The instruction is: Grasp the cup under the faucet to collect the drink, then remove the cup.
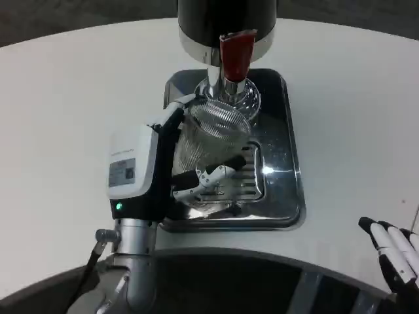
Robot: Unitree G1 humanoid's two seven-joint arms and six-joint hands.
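Two hands are seen, and only one is at work. The left hand is wrapped around the ribbed clear cup, its fingers clamped on the near wall and another reaching round the far side. The cup is held tilted above the steel drip tray, its mouth brought just beneath the faucet and its red lever, presumably so the drink can be caught. No liquid can be made out inside. The right hand is kept well apart at the lower right table edge, fingers loosely together and holding nothing. Everything is set on a white round table; dark floor is glimpsed beyond its far rim.
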